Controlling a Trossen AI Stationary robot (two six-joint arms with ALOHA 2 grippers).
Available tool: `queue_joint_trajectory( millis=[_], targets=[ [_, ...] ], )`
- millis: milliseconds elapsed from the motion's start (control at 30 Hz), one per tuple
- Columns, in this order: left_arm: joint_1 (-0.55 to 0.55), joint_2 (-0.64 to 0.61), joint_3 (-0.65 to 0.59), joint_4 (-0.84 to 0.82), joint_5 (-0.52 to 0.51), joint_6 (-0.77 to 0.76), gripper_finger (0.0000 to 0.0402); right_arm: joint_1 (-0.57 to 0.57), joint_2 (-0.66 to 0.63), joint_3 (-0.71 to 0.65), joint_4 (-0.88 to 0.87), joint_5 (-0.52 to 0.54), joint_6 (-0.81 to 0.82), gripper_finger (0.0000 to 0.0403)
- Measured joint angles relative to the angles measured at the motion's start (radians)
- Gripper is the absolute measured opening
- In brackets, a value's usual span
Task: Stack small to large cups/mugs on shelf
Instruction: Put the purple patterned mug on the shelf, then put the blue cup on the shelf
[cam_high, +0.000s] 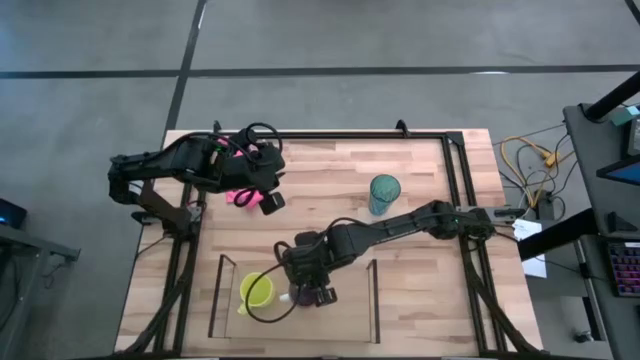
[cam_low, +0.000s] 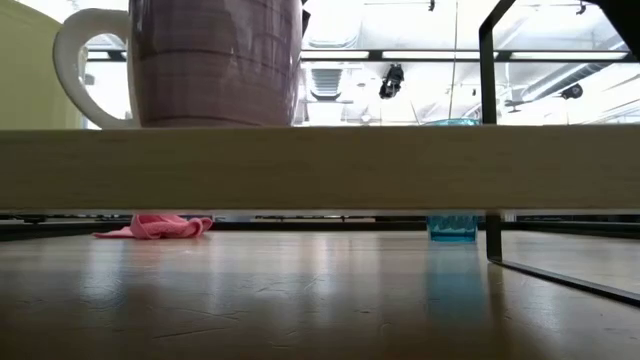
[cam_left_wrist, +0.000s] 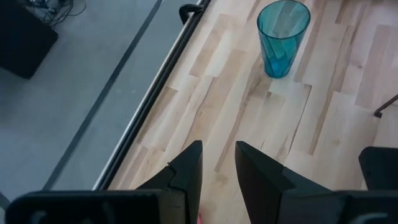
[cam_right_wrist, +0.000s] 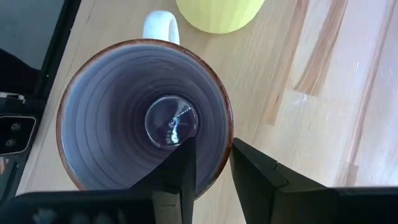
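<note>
- The right hand (cam_right_wrist: 211, 171) is found over the purple mug (cam_right_wrist: 144, 118), one finger inside the rim and one outside, not closed on its wall.
- The purple mug is seen standing on the shelf (cam_high: 372, 300) base, just right of the yellow mug (cam_high: 256, 290), which sits at the shelf's left end.
- The teal tumbler (cam_high: 384, 193) is located upright on the worktop (cam_high: 330, 190), far of the shelf and well apart from it.
- The left hand (cam_left_wrist: 217, 168) is held near the pink cloth (cam_high: 240, 196) at far left, fingers slightly spread, nothing between them.
- Judgement: the mug, if gripped, should be released only once flat on the base, handle clear of the yellow mug; a straight upward withdrawal is advised.
- Judgement: open room remains on the shelf's right portion for the tumbler; the right side panel is the edge to be watched.
</note>
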Motion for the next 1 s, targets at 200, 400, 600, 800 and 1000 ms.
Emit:
queue_joint_trajectory(
  millis=[200,400,600,800,1000],
  targets=[
    [0.006,0.000,0.000,0.000,0.000,0.006,0.0082,0.009,0.000,0.000,0.015,-0.037,0.004,0.0083],
    [0.013,0.000,0.000,0.000,0.000,0.006,0.0082,0.015,0.000,0.000,0.038,-0.043,0.005,0.0080],
    [0.019,0.000,-0.001,0.000,0.000,0.006,0.0082,0.018,0.000,0.000,0.045,-0.043,0.001,0.0080],
    [0.019,0.000,-0.001,0.000,0.000,0.006,0.0082,0.018,-0.003,0.003,0.045,-0.024,-0.001,0.0080],
    [0.019,0.000,-0.001,0.000,0.000,0.006,0.0082,0.018,-0.030,0.011,0.062,-0.017,-0.003,0.0080]
  ],
)
